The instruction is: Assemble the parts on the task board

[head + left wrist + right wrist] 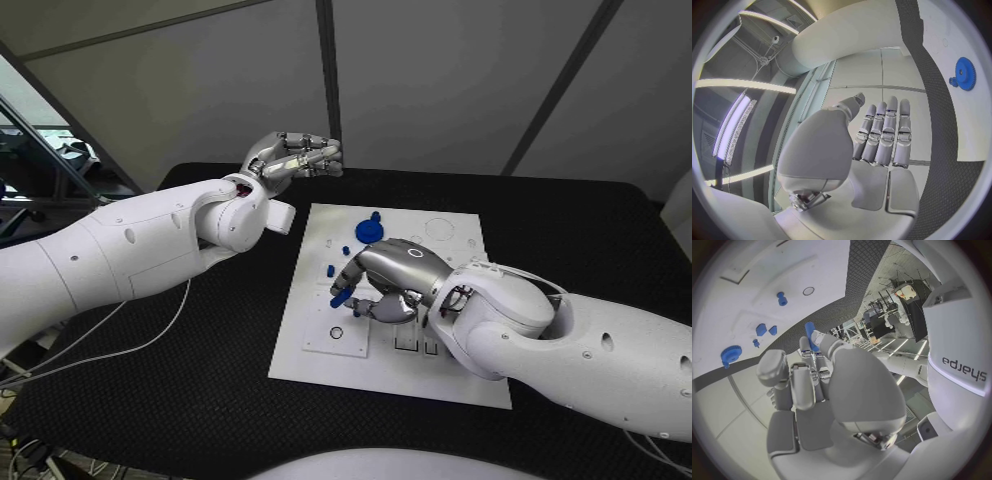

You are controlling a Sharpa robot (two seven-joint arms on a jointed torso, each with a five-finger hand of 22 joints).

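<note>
While right hand (387, 283) pinches blue peg (340, 297) above task board (454, 375), blue gear (368, 230) sits near board's far edge; left hand (293, 156) raised, fingers together, holding nothing.

A black desk (577, 230) stands before grey wall panels (433, 80) split by dark seams. At nine o'clock, a window (36, 130). Long light strips (736, 125) glow overhead.

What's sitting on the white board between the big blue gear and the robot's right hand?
In the head view, small blue pieces lie on the task board between the blue gear and the right hand.
</note>
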